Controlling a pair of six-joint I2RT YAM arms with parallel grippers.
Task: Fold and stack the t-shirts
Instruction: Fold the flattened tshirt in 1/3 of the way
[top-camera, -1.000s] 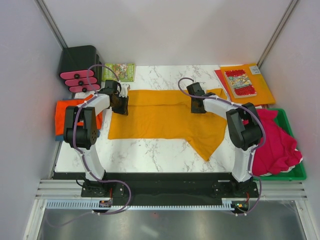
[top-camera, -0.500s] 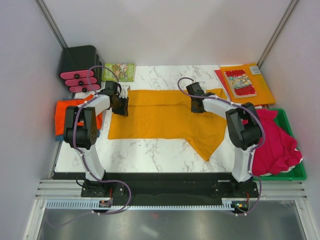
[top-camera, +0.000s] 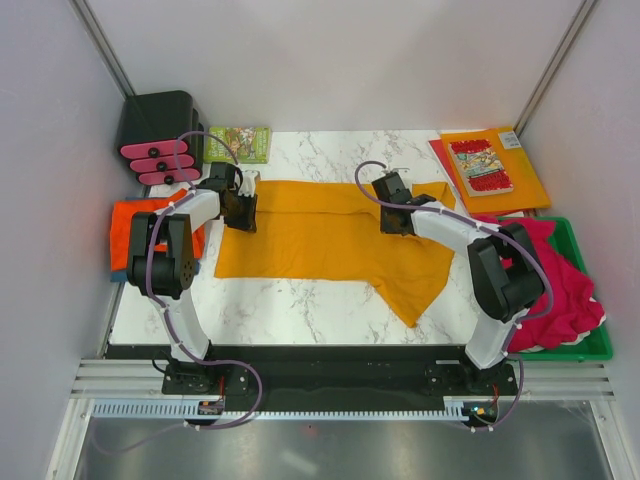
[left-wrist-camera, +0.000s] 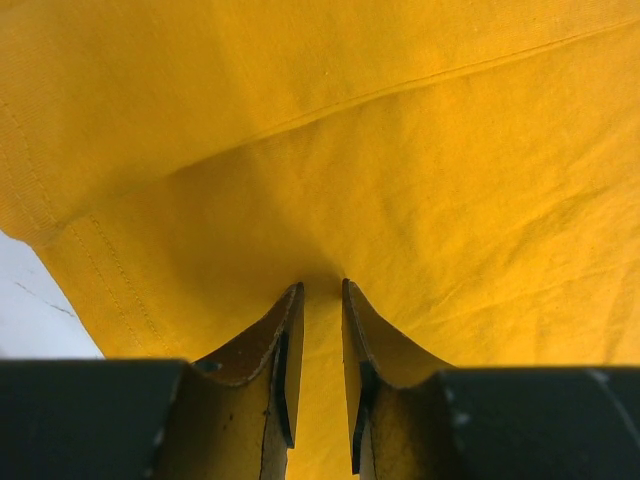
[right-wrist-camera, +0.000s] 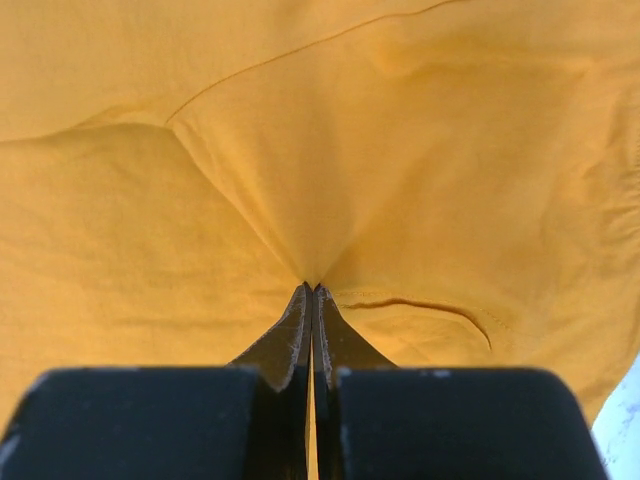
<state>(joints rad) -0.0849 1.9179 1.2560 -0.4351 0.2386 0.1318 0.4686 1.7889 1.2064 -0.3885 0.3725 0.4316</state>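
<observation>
Nearest the arm bases, one tapered flap of the mustard t-shirt (top-camera: 320, 235) reaches towards the front edge of the white marbled surface (top-camera: 300, 310); the rest lies spread flat across the middle. It looks light, limp and prone to wrinkling, so it is best gripped at hems and corners, both sides moving together.

At its far edge, the left end effector (left-wrist-camera: 320, 300) is slightly open over that cloth. The right end effector (right-wrist-camera: 312, 295) is pressed together on a pucker of it.

On the left lies a red-orange t-shirt (top-camera: 130, 225), and on the right crimson-pink t-shirts (top-camera: 555, 290) fill a green tray (top-camera: 590, 350). Farther back are an orange folder (top-camera: 520, 180) bearing a comic book (top-camera: 480, 165), a green booklet (top-camera: 240, 143) and a black box (top-camera: 160, 120), with pale walls behind.
</observation>
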